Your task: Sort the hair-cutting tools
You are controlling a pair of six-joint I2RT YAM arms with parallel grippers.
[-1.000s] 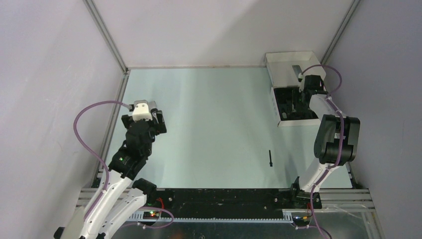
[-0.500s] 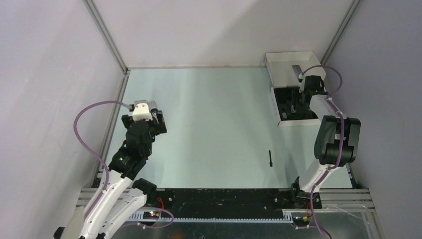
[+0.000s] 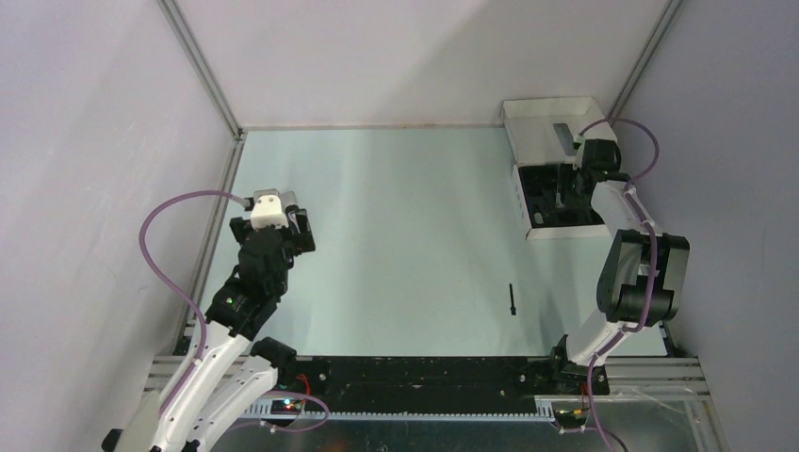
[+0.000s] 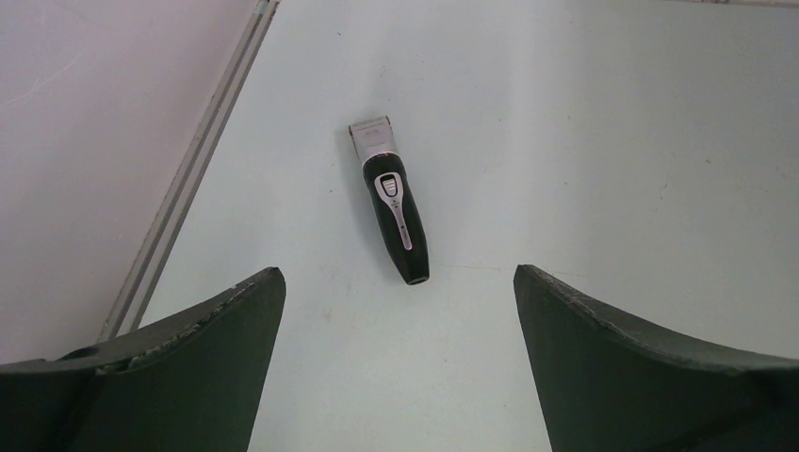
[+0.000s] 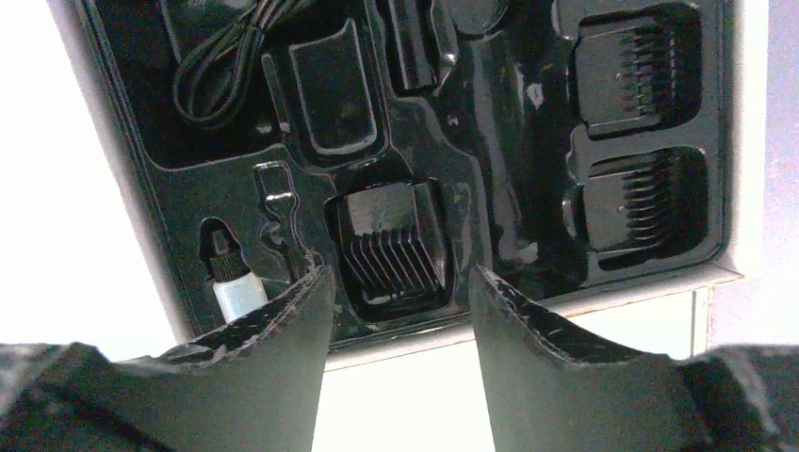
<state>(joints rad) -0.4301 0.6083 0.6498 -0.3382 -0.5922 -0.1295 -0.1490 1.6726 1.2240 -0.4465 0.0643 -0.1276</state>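
Right gripper over black tray in white box, far-right corner of table — fingers part-open, empty. Probably backing off: lift straight, don't snag seated comb attachment. Tray also holds coiled cable, two more combs, small bottle. Left gripper wide open, empty — above clipper near left edge. Stick brush towards near edge.

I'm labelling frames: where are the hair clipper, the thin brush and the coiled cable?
hair clipper (image 4: pixel 394 202), left wrist view, middle of its body.
thin brush (image 3: pixel 511 300), top external view, middle of its shaft.
coiled cable (image 5: pixel 226 47), right wrist view, bundled loops.
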